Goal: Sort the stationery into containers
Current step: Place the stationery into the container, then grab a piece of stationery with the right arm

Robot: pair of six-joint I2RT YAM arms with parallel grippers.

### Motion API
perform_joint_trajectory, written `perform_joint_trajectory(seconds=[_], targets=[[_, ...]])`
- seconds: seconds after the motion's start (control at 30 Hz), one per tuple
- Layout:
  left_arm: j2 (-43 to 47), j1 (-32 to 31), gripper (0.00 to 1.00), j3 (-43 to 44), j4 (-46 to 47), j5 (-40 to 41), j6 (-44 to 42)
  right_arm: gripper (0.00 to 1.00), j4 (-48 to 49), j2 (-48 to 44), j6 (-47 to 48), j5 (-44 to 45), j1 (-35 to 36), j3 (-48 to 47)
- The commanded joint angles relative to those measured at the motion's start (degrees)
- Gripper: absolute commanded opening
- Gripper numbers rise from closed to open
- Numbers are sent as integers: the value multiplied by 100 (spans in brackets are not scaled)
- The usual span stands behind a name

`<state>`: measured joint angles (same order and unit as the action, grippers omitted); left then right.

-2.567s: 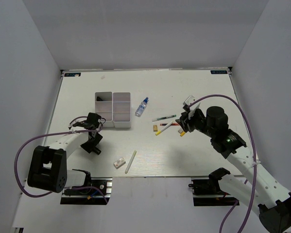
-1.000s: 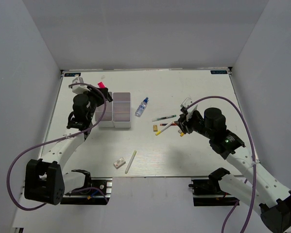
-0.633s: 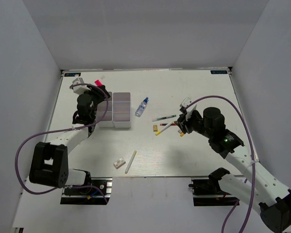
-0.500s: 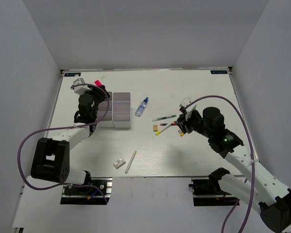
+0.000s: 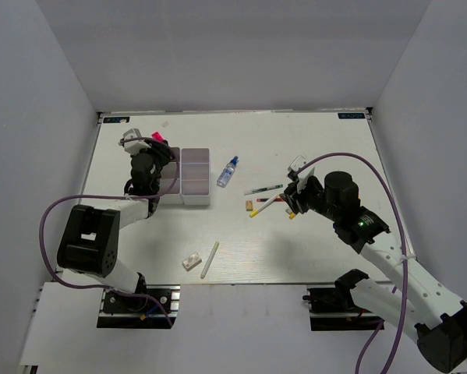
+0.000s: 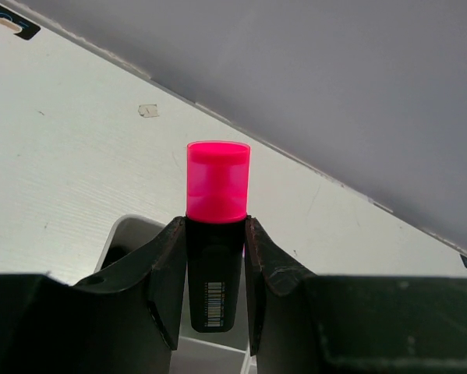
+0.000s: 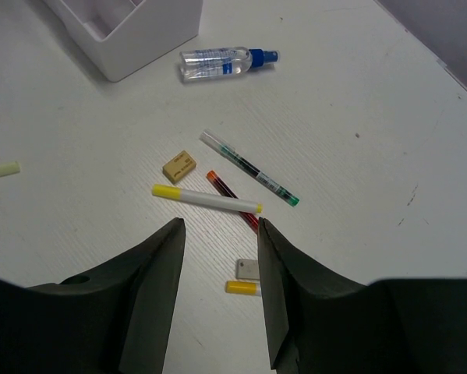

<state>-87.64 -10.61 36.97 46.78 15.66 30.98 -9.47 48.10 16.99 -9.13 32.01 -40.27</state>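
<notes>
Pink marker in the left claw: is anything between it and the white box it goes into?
Nothing visible does. The left gripper holds the marker upright just above the open-topped box, with only air between them.

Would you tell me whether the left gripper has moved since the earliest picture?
Yes. The left gripper went from the near-left corner of the divided box to its far-left cell, holding a pink-capped marker.

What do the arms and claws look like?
White shells, black joints and a looping purple cable on left arm and right arm. Two matte black fingers on left claw and right claw. A green light on right arm.
</notes>
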Motion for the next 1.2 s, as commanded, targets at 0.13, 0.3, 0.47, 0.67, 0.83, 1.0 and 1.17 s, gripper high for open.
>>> perform_joint_trajectory(seconds=[0.13,0.3,0.47,0.67,0.83,1.0,1.17], targets=[[272,-29,55,90,-54,-151,-145,49,236,-11,58,51,25,37],[677,-29,63,205,-512,-213,-312,51,236,-46,58,25,25,46],[1378,-81,65,205,-950,-493,-462,51,227,-46,50,7,25,37],[1847,42,64,846,-3287,-2966,690,56,201,138,400,-387,25,63],[1847,42,65,716,-3283,-5210,812,57,-1,621,1337,-1027,77,-103],[1934,-19,70,715,-4307,-5566,330,40,-587,1614,3689,-1680,42,-156],[2470,-73,70,785,-5327,-5224,-433,37,-1240,2837,5364,-1733,51,-752]])
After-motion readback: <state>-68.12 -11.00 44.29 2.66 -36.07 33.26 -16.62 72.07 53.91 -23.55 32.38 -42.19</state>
